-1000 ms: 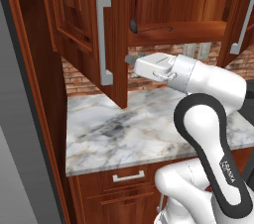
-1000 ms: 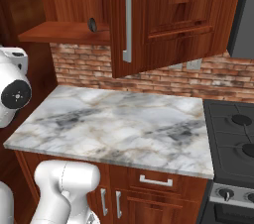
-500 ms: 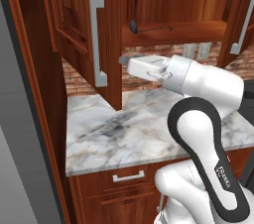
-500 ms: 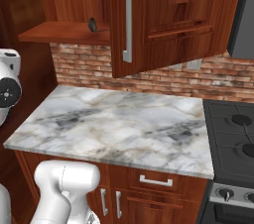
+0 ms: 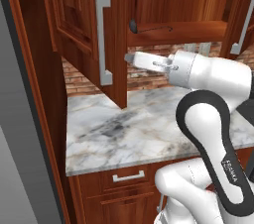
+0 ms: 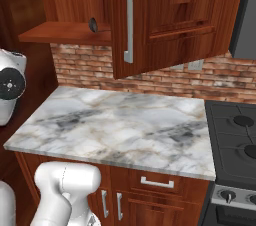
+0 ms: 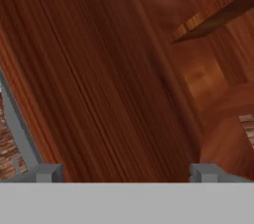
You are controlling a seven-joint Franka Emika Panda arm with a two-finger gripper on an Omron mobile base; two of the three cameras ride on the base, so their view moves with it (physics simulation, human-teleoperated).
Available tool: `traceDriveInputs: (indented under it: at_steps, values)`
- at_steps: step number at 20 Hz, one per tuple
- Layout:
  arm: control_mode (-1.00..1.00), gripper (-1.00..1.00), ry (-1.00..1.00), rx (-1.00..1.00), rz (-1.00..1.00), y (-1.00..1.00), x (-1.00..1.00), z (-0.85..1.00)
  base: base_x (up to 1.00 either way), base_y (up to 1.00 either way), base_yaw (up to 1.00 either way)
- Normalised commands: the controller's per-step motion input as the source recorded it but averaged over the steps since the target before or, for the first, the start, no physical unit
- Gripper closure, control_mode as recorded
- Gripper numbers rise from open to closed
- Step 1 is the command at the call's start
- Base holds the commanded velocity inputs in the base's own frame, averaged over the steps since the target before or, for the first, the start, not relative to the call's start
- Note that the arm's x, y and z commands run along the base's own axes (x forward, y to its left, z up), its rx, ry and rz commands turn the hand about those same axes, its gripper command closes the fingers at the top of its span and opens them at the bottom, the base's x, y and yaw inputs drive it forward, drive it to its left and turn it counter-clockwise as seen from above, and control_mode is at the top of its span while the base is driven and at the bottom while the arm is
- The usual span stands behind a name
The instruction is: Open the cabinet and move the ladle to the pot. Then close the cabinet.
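Note:
The cabinet's left door (image 5: 79,25) stands swung out toward me, its long silver handle (image 5: 102,37) on the near face. On the bare shelf (image 5: 188,32) behind it lies the slim dark ladle (image 5: 149,27), whose bowl end (image 6: 93,24) also peeks past the right door (image 6: 170,15). My gripper (image 5: 130,58) is open just below the shelf, at the inner edge of the open door. In the hand view the gripper (image 7: 126,173) faces the door's wood close up, nothing between its fingertips (image 7: 47,172). The pot is out of view.
A marble counter (image 5: 149,124) runs below the cabinet, with a brick backsplash (image 6: 150,77) behind it. A dark stove (image 6: 235,135) adjoins the counter on the right. A tall wooden panel (image 5: 34,94) walls off the left side. Base drawers (image 6: 157,182) sit under the counter.
Gripper and door edge shifted slightly left half a second ago and are back near where they were. The jaws stayed open and the ladle has not moved.

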Motion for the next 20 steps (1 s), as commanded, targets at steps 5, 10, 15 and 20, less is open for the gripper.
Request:
traceDriveInputs:
  at_steps: [5, 10, 15, 20]
  values:
    - [-1.00, -1.00, 0.32, -0.10, -0.07, -0.58, 0.40, 0.01, 0.00, 0.00, 0.00]
    - [-1.00, -1.00, 0.19, -0.14, -0.08, -0.51, 0.31, 0.00, 0.00, 0.00, 0.00]
    - [-1.00, -1.00, 0.01, -0.17, -0.05, -0.15, 0.12, 0.00, 0.00, 0.00, 0.00]
    - [-1.00, -1.00, -0.01, -0.19, -0.05, -0.06, 0.00, -0.02, 0.00, 0.00, 0.00]
